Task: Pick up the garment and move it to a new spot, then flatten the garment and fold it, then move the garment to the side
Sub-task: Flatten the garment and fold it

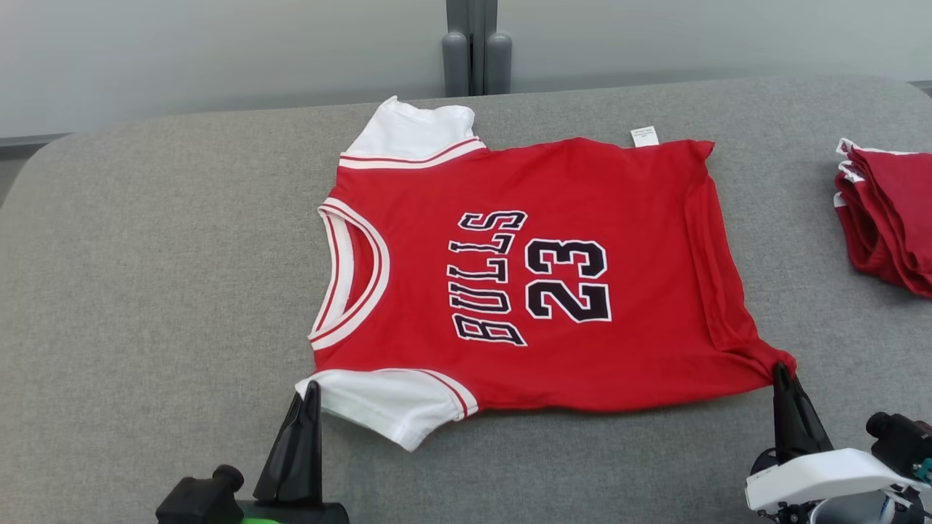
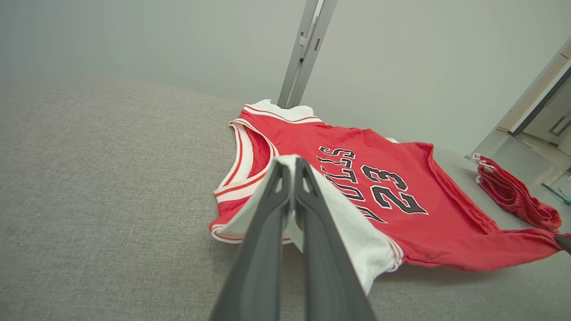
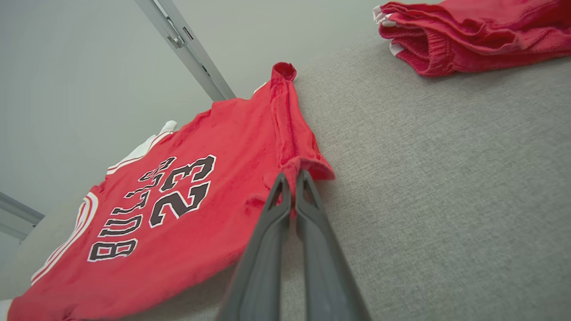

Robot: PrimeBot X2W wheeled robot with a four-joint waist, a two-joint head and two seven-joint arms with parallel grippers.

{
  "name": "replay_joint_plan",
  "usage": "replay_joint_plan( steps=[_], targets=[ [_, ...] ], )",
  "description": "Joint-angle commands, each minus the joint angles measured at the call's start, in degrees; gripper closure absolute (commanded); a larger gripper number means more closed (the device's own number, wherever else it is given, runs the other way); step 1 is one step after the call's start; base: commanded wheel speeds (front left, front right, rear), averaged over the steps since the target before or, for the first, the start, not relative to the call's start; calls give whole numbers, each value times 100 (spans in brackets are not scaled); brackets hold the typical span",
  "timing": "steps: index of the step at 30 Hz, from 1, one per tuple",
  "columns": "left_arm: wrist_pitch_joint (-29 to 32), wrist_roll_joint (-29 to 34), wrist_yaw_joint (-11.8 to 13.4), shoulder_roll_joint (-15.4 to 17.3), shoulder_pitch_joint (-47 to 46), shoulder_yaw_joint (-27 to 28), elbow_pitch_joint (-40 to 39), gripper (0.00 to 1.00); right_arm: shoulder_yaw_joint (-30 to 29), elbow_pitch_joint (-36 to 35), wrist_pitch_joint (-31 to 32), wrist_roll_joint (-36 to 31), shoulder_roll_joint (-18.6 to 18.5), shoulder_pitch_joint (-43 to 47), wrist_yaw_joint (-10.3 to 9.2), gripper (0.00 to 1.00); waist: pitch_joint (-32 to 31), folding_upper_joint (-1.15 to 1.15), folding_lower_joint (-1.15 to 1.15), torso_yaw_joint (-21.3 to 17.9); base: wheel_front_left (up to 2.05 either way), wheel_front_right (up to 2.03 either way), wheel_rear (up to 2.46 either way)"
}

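One garment (image 1: 553, 276) lies spread flat in the middle of the counter (image 1: 145, 291). It is a red jersey with black, white-edged lettering (image 1: 531, 276) that reads BULLS 23. Its neck opening points to the robot's left and its hem to the right. It has two white sleeves with red trim: the far sleeve (image 1: 408, 131) lies towards the back edge, and the near sleeve (image 1: 393, 407) towards the robot. One small white label (image 1: 644, 136) sticks out at the far hem corner. Along the hem a strip of the red cloth is doubled over on itself.

Two pincers are on the garment. The left pincer (image 1: 312, 389) is clenched on the edge of the near sleeve; in the left wrist view the white cloth sits pinched between its dark fingers (image 2: 308, 209). The right pincer (image 1: 780, 371) is clenched on the near hem corner; in the right wrist view the red corner bunches up between its fingertips (image 3: 292, 178).

One stack of red cloth (image 1: 885, 218) with white edging lies folded at the counter's right side, well apart from the garment.

The counter is covered in grey woven fabric and has rounded far corners. Behind it stands a plain pale grey-green wall (image 1: 218, 51). One grey metal post (image 1: 477, 51) rises against the wall, just past the far sleeve.
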Motion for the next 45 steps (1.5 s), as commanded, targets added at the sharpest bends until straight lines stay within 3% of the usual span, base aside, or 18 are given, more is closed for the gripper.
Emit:
replay_joint_plan(
  steps=[1, 11, 20, 27, 28, 29, 30, 31, 32, 33, 45],
  targets=[
    [-29, 39, -27, 17, -162, 2, 16, 100, 31, 42, -45, 13, -5, -135, 2, 100, 93, 0, 0, -48, 0, 0, 0],
    [-185, 200, -149, -2, -1551, -52, 703, 100, 170, 607, -210, 171, -6, -981, 2, 100, 616, 0, 0, -196, 0, 0, 0],
    [-290, 439, -168, -22, -3353, 108, 2039, 100, 161, 1200, -364, 54, -5, -2150, 2, 100, 1329, 0, 0, -436, 0, 0, 0],
    [-298, 548, -226, -50, -3993, 297, 2668, 100, 339, 1686, -413, -21, -5, -2690, 2, 100, 1556, 0, 0, -517, 0, 0, 0],
    [-299, 570, -232, -58, -4060, 315, 2728, 100, 356, 1729, -419, 1, -6, -2733, 2, 91, 1558, 0, 0, -516, 0, 0, 0],
    [-299, 586, -235, -64, -4116, 336, 2810, 100, 359, 1758, -415, 19, -6, -2777, 2, 69, 1553, 0, 0, -515, 0, 0, 0],
    [-299, 606, -228, -68, -4152, 352, 2870, 100, 348, 1748, -414, 26, -9, -2806, 2, 25, 1544, 0, 0, -516, 0, 0, 0],
    [-300, 628, -203, -76, -4191, 369, 2954, 60, 327, 1721, -416, 32, -9, -2815, 2, 0, 1531, 0, 0, -517, 0, 0, 0],
    [-301, 664, -208, -81, -4225, 349, 2995, 22, 316, 1697, -417, 44, -8, -2811, 2, 0, 1519, 0, 0, -518, 0, 0, 0],
    [-300, 696, -228, -89, -4270, 321, 3001, 0, 311, 1654, -418, 61, -6, -2797, 2, 0, 1503, 0, 0, -519, 0, 0, 0],
    [-296, 443, -283, -104, -3249, 553, 2502, 0, -122, 781, -415, -879, -6, -1923, 2, 0, 944, 0, 0, -394, 0, 0, 0]
  ],
)
